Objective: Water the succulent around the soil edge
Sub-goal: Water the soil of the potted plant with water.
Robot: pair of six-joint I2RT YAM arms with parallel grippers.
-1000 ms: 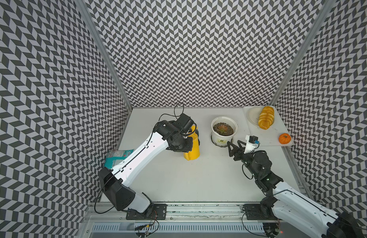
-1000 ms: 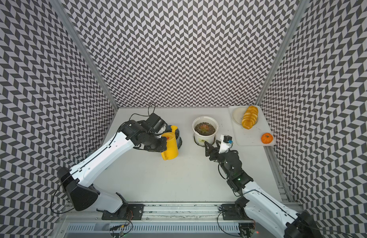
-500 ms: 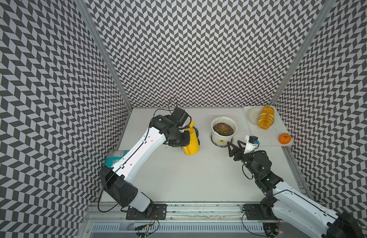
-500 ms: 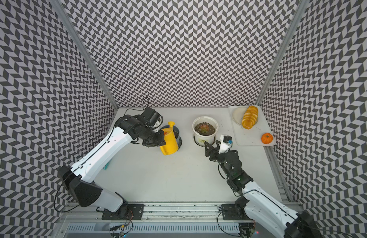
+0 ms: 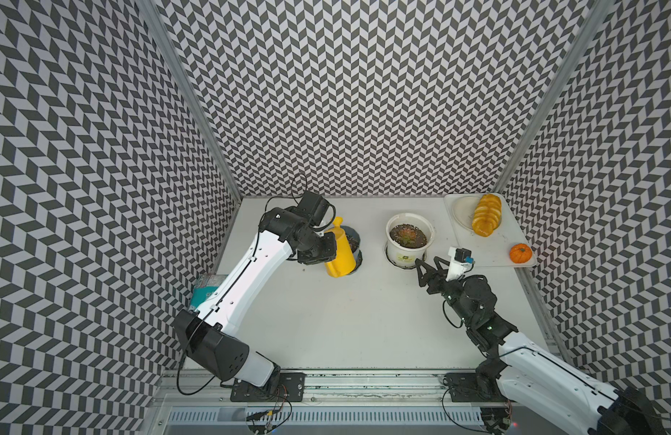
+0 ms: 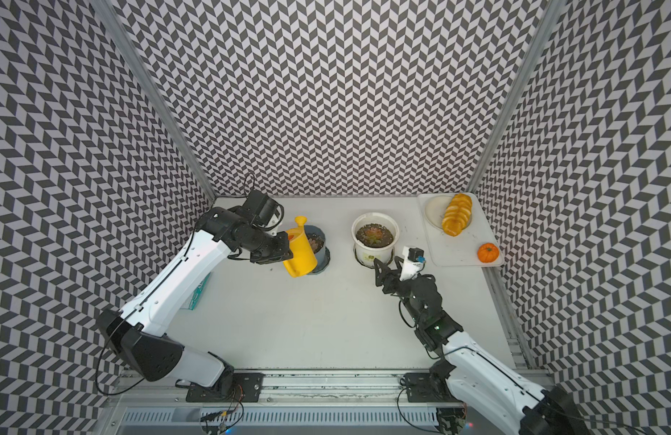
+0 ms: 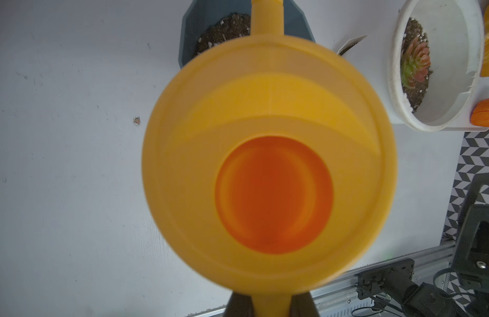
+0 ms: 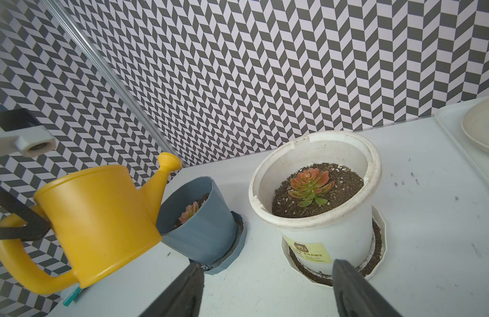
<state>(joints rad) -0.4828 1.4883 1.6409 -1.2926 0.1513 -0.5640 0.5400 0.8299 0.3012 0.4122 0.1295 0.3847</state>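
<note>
Table (image 5: 345, 320) layout in the top views: tray (image 5: 490, 244) with bread (image 5: 486, 214) and mini pumpkin (image 5: 520, 253) at 2 o'clock. White pot (image 5: 410, 215) with a succulent (image 8: 310, 186) at 12, just ahead of the right gripper (image 8: 266, 266), whose jaws are spread wide and empty. Left gripper (image 7: 271, 306) is clamped on the handle of the tilted yellow watering can (image 5: 339, 252), which half-hides the blue pot (image 8: 202, 230) and second succulent (image 8: 188, 211) at 11.

Black-and-white chevron walls (image 5: 364, 94) enclose a pale grey tabletop (image 5: 345, 320).
</note>
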